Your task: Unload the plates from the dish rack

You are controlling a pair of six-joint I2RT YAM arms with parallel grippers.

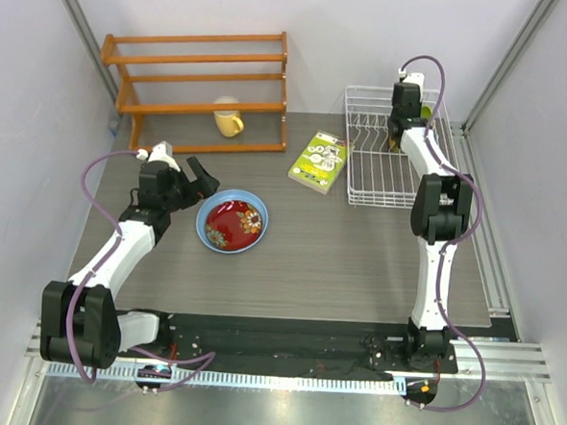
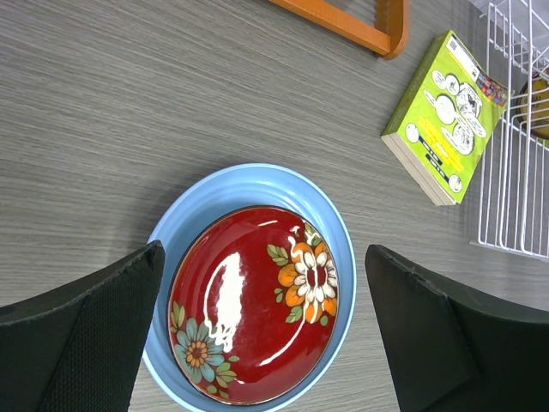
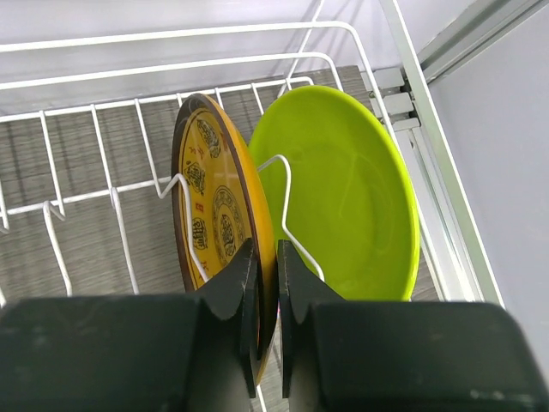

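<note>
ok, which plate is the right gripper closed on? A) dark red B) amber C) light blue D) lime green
B: the right gripper pinches the rim of the amber plate, which stands upright in the dish rack beside the lime green plate.

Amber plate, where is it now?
The amber plate stands in the dish rack at far right, beside the lime green plate, pinched by the right gripper.

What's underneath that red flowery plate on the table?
A larger light blue plate lies under the red plate; only its rim shows around it. Its middle is covered, so whether anything sits between them cannot be seen.
</note>
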